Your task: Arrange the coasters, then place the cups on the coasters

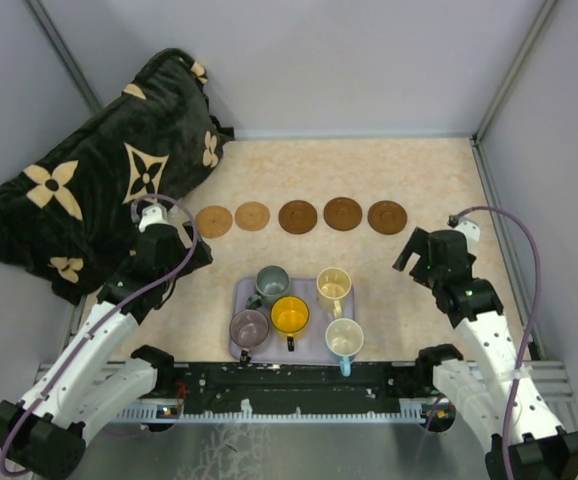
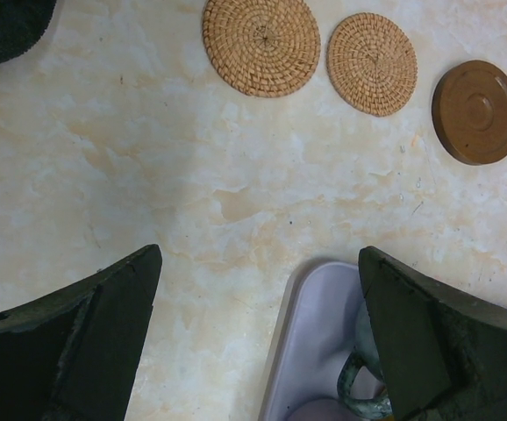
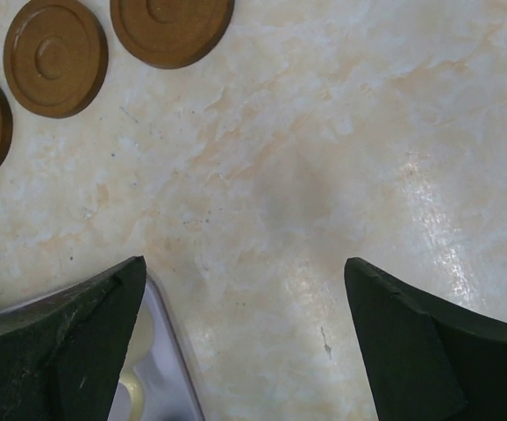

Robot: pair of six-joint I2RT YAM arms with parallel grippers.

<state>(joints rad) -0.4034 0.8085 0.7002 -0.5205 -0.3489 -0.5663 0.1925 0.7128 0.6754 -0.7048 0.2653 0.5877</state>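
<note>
Several round coasters lie in a row across the table, from a woven tan coaster (image 1: 214, 221) on the left to a dark brown coaster (image 1: 387, 217) on the right. Several cups stand on the lavender tray (image 1: 239, 300): grey-green (image 1: 270, 284), yellow (image 1: 290, 316), cream (image 1: 334, 287), mauve (image 1: 249, 328) and pale blue (image 1: 344, 338). My left gripper (image 2: 260, 254) hangs open over bare table at the tray's left edge (image 2: 310, 333), near the woven coasters (image 2: 260, 44). My right gripper (image 3: 243, 263) is open above the table right of the tray (image 3: 170, 351), below the brown coasters (image 3: 56, 57).
A black cushion with tan flower marks (image 1: 99, 180) fills the back left corner, close behind the left arm. Grey walls enclose the table on three sides. A black rail (image 1: 299, 385) runs along the near edge between the arm bases.
</note>
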